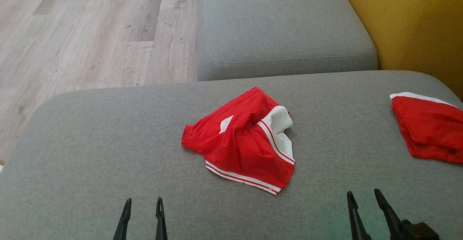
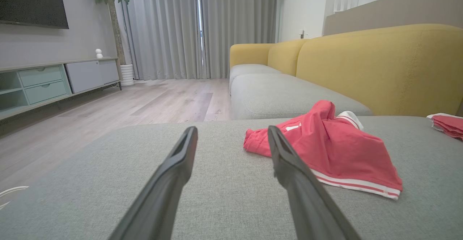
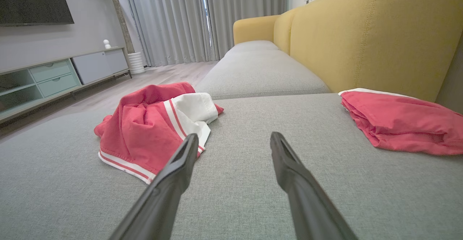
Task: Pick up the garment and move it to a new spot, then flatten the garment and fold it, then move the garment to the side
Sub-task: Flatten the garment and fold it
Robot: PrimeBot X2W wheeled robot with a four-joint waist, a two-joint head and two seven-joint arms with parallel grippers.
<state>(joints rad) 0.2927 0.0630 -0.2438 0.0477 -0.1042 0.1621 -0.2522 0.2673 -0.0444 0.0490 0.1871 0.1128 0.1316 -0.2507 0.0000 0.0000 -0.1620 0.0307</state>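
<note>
Resting crumpled, garment ahead, between left fingers and right fingers (both apart)

The shorts were red with white stripes. The folded cloth was red too, edged white. The cushion was grey, and the sofa back yellow.

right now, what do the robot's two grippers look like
The left gripper and right gripper match: each has two long, slim, dark fingers tapering to narrow tips. Close up in the left wrist view the fingers are plain matte charcoal with flat, slightly ridged faces. The right one joins a blocky black mount at its base.
</note>
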